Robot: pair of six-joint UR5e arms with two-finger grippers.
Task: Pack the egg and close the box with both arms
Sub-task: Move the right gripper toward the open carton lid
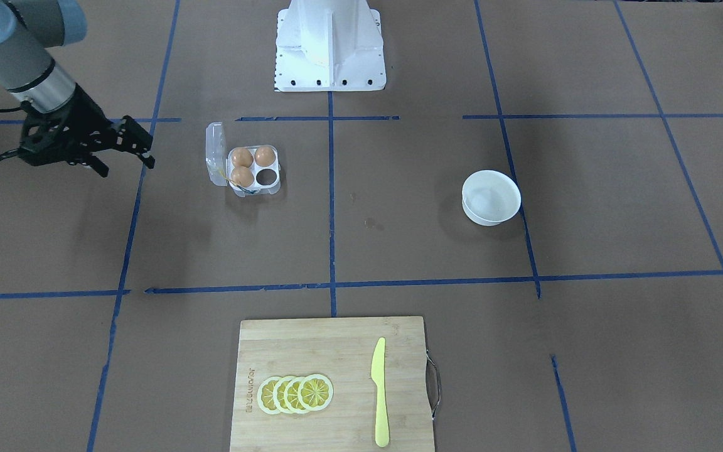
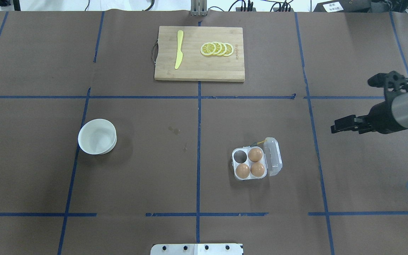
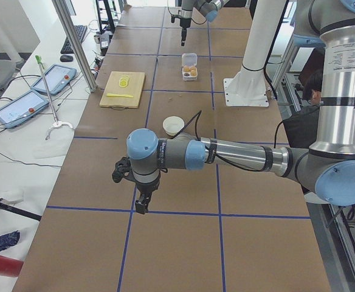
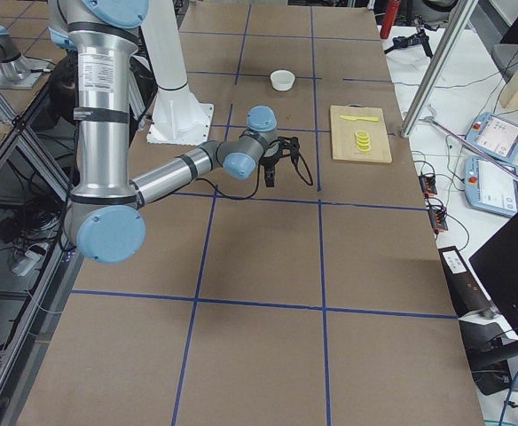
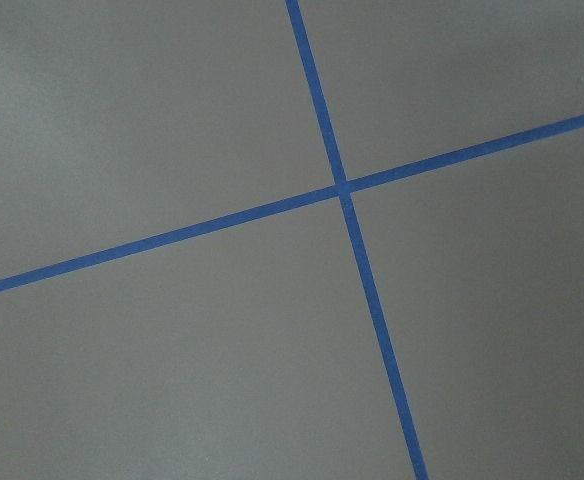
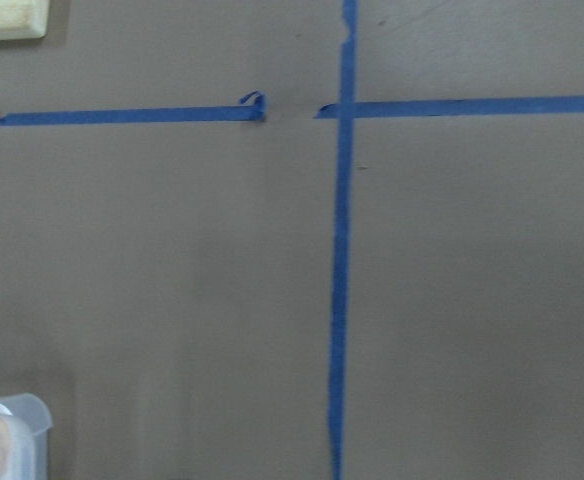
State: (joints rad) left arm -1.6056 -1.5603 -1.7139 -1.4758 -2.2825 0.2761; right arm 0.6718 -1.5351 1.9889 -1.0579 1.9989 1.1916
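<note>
The clear box [image 2: 238, 176] sits right of the table's middle, its lid [image 2: 273, 156] swung open. Three tan eggs [image 2: 255, 154] fill three cups; the fourth cup [image 2: 239, 156] is empty. The box also shows in the front view [image 1: 273, 189] and as a corner in the right wrist view [image 6: 22, 430]. My right gripper [image 2: 334, 128] [image 1: 128, 169] hangs open and empty above the table, well clear of the box on its lid side. My left gripper [image 3: 141, 205] shows only in the left side view, far from the box; it is empty, but I cannot tell whether it is open or closed.
An empty white bowl [image 2: 97, 136] stands left of centre. At the far edge, a wooden cutting board [image 2: 199, 72] carries lemon slices [image 2: 217, 49] and a yellow knife [image 2: 179, 49]. The white pedestal base [image 1: 330, 47] is at the robot's side. Blue tape lines cross the brown table.
</note>
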